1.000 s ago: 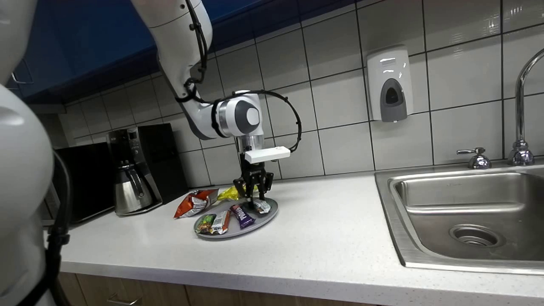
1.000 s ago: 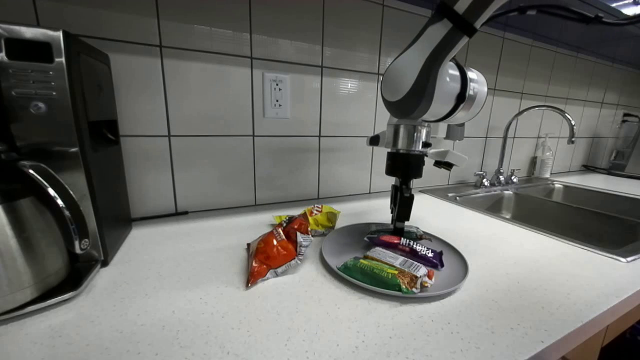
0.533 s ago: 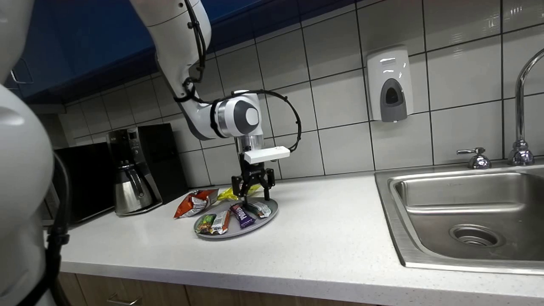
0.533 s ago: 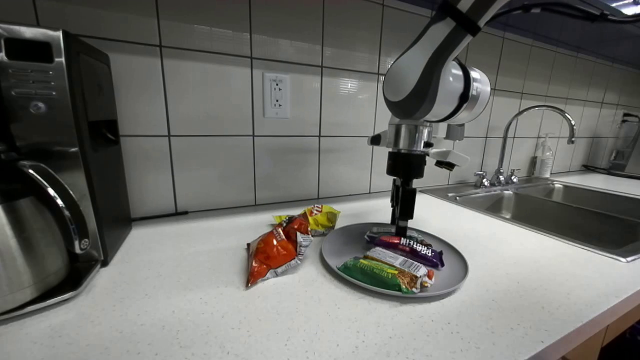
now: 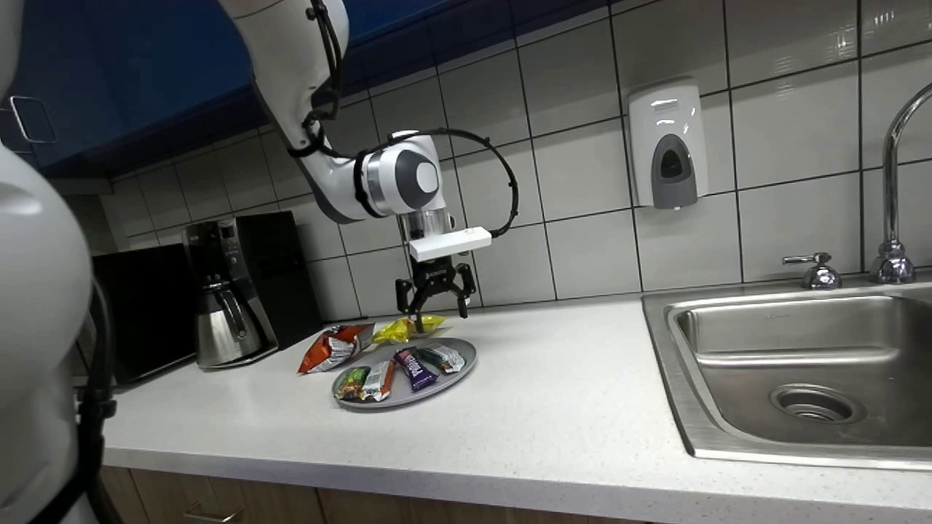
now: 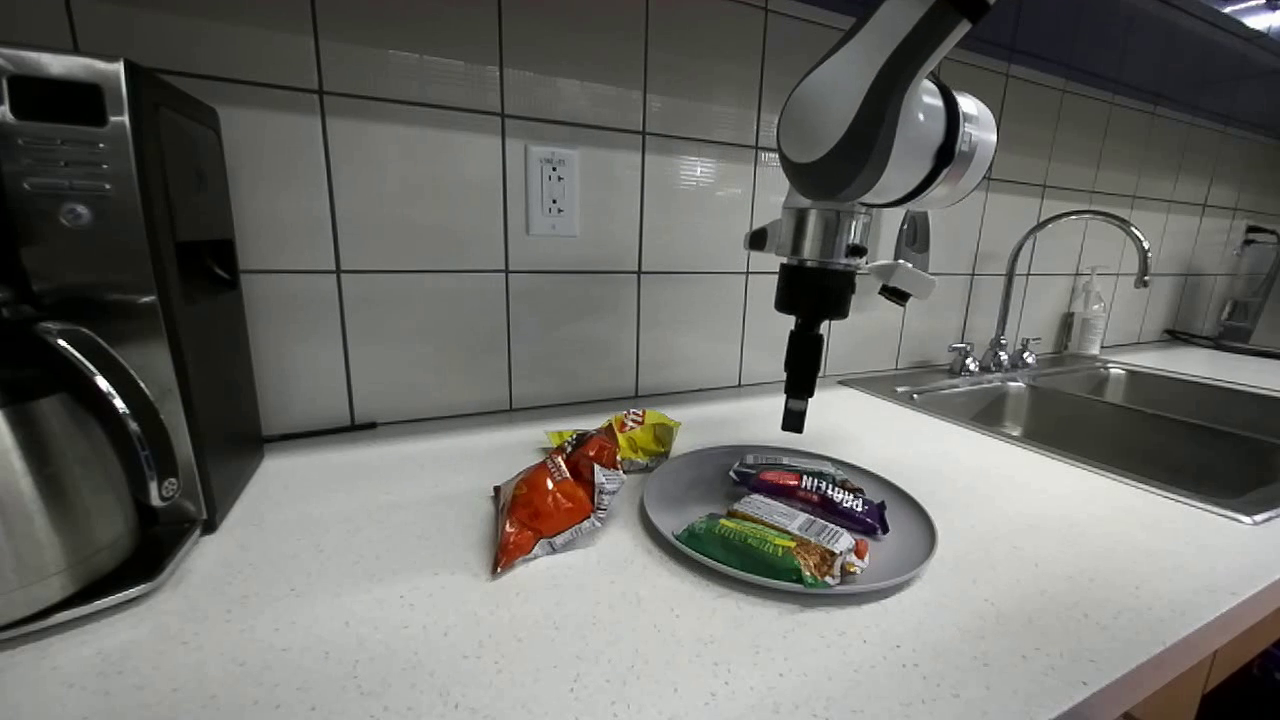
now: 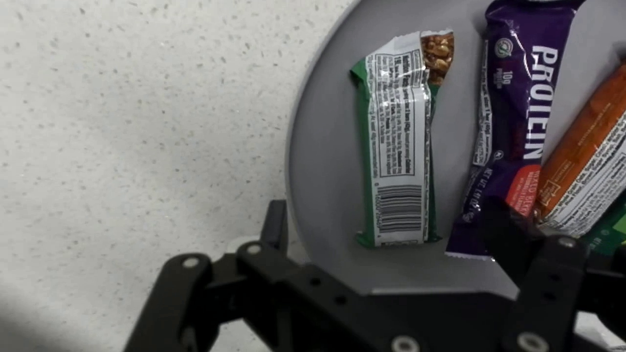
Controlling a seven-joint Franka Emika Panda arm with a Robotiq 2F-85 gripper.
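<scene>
Hand point(image 5: 441, 316) is now risen and spread wide, holds nothing; so green-white bar point(image 6: 790, 462) rests by itself on far part of plate point(image 6: 690, 495) in exterior view, just beyond purple bar point(image 6: 815, 499).

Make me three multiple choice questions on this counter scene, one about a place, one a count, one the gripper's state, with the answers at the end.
1. Where does the purple protein bar lie?
A. In the sink
B. On the gray plate
C. Inside the coffee pot

2. How many wrapped bars are on that plate?
A. Two
B. Three
C. Four

3. How does the gripper stand?
A. Open, holding nothing
B. Shut, holding nothing
C. Shut on a bag

1: B, both exterior views show it resting on the plate.
2: C, four lie side by side in both exterior views.
3: A, in the wrist view its fingers stand wide apart with nothing gripped between them.
</scene>
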